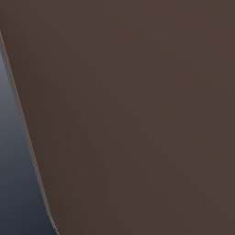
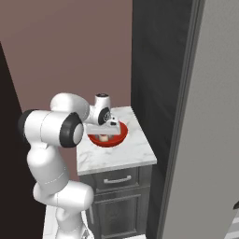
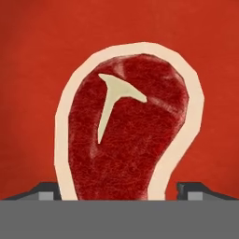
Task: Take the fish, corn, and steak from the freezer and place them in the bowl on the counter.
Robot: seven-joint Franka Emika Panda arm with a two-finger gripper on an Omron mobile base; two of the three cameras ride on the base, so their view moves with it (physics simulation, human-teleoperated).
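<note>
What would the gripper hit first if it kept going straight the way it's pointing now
Most likely the steak, lying in the red bowl directly ahead of the gripper, between its open jaws. Depth is unclear, but the steak looks very close.

Even, soft rendered light with faint shadows and no glare; the left base view is a blurred brown-grey smear.

Home kitchen, marble counter (image 2: 126,151) on a dark cabinet (image 2: 119,200), tall grey freezer (image 2: 205,140), red bowl (image 2: 119,137) with steak (image 3: 126,135)

One steak (image 3: 128,126), one bowl (image 2: 119,136).
</note>
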